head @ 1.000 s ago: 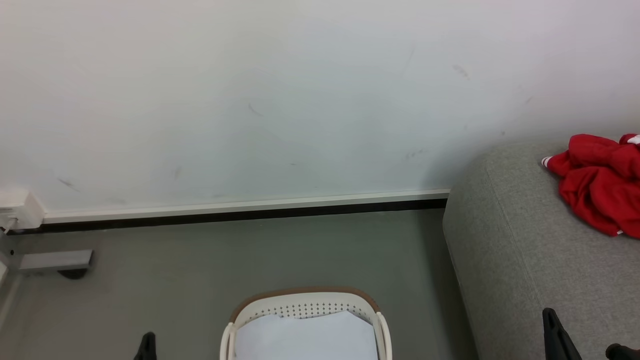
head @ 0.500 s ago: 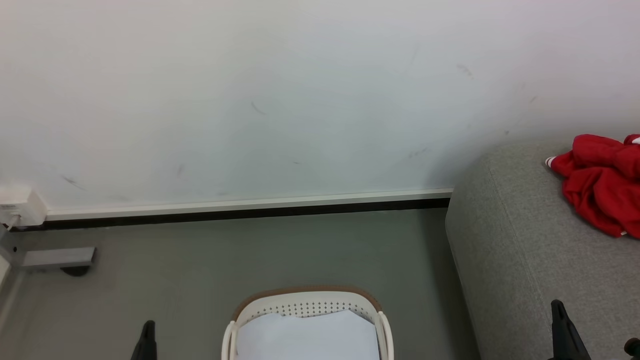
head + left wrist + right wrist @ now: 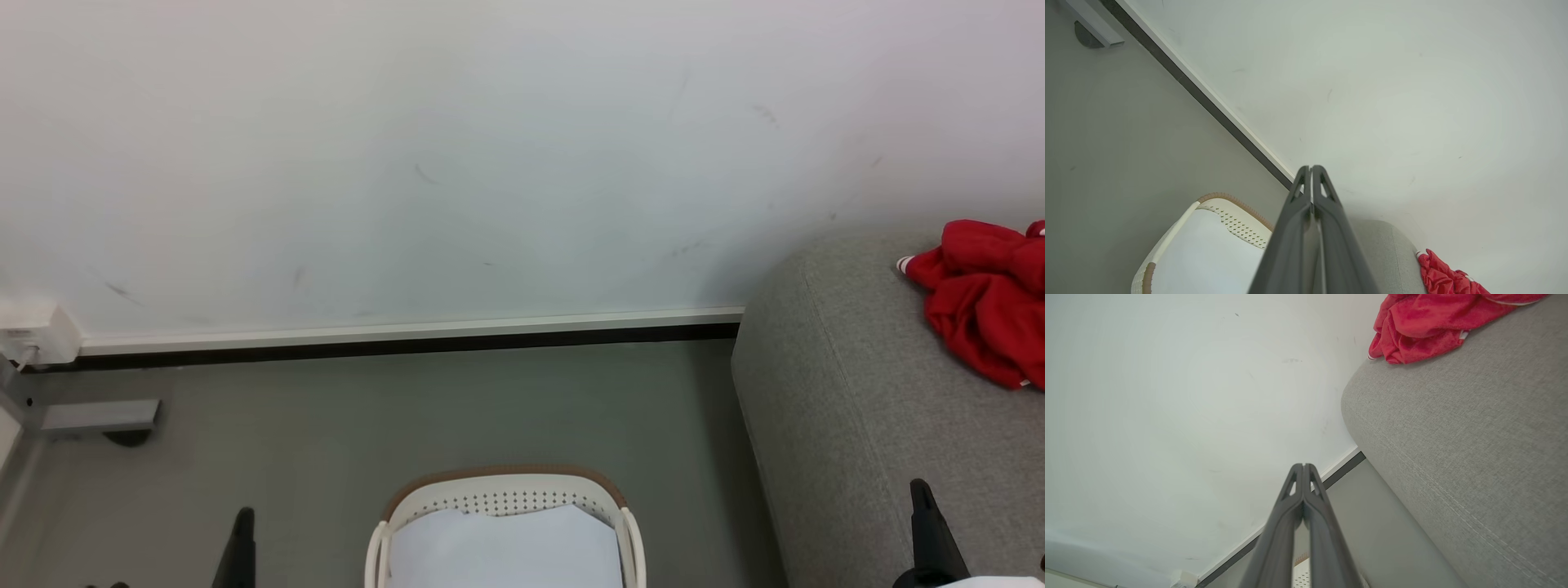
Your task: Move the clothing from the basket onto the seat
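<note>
Head cam fwd/down, wrist cams tilted twd wall (image 3: 1412, 102) (all share seat (image 3: 849, 408))

grey floor (image 3: 490, 408) has the basket (image 3: 502, 494) sitting on it at the near middle, apart from the seat (image 3: 857, 425) on the right. seat's on the floor too, red clothing (image 3: 980, 318) bunched on its far right part
</note>
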